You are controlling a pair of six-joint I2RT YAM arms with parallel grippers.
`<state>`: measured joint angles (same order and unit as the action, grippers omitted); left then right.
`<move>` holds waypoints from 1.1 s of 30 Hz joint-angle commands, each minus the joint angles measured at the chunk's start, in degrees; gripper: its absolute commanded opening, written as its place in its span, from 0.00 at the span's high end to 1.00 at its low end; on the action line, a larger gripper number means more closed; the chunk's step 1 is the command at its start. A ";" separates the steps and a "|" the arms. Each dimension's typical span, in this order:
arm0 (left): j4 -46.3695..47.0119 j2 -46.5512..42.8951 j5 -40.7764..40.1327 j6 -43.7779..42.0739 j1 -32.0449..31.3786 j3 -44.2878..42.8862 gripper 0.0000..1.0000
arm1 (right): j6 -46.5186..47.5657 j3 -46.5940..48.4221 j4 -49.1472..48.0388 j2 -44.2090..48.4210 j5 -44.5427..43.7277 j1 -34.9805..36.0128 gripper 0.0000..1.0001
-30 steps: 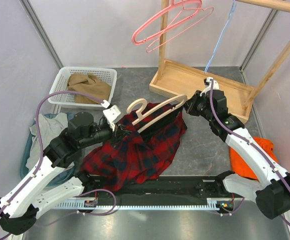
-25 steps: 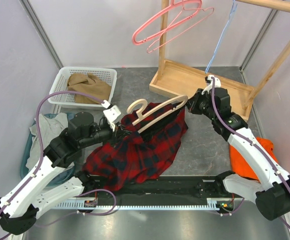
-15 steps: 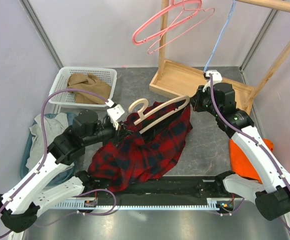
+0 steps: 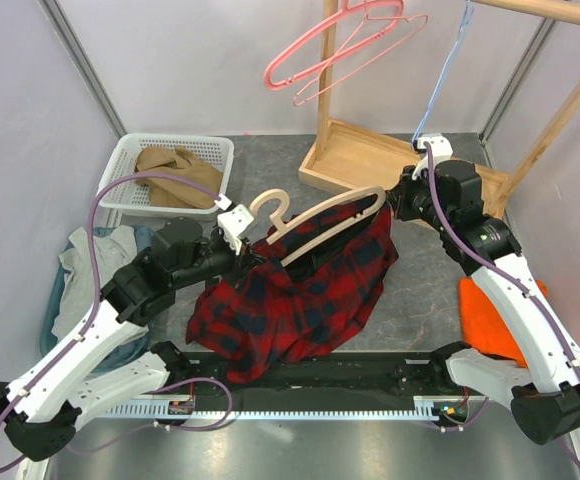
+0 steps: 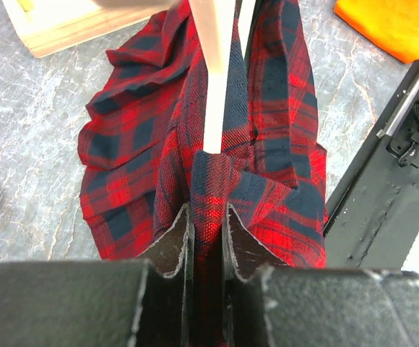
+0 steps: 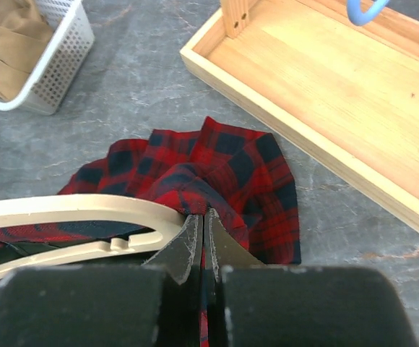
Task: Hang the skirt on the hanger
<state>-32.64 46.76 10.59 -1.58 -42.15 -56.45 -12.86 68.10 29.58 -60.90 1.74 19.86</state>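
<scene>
left gripper (image 5: 208,217): was clenched on a fold of the plaid skirt (image 4: 300,290)
right gripper (image 6: 202,220): was pinched shut on the same skirt, against the wooden hanger (image 4: 335,212)
step: we judged the skirt held by both grippers; the next move would go on fitting it on the hanger
skirt (image 4: 175,170): one, was held by both grippers around the wooden hanger
pink hanger (image 4: 312,42): we counted two, hung far
blue hanger (image 4: 437,82): one; wooden hanger: one

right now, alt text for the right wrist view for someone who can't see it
The right tool is pinched shut on a fold of the red plaid skirt at the tip of a pale wooden hanger. A white basket holding a tan cloth is upper left, a wooden tray upper right.
</scene>
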 commanded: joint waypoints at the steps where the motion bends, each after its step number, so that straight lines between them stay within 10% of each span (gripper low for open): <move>1: -4.44 1.92 -1.99 -2.02 0.32 -1.74 0.98 | 3.10 3.10 -2.34 0.26 -7.00 -0.78 1.00; 17: -6.82 9.92 -10.33 -1.93 -1.09 -1.03 0.98 | 3.38 5.82 -1.63 -3.17 -5.26 -0.79 1.00; 33: -1.55 15.63 -5.94 0.53 -3.46 -9.56 0.98 | -1.10 0.82 -7.07 0.42 24.53 -0.78 1.00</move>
<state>-36.91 59.88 4.14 -2.15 -45.12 -61.69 -11.35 70.02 29.89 -64.60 14.90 19.03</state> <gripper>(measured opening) 0.158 0.007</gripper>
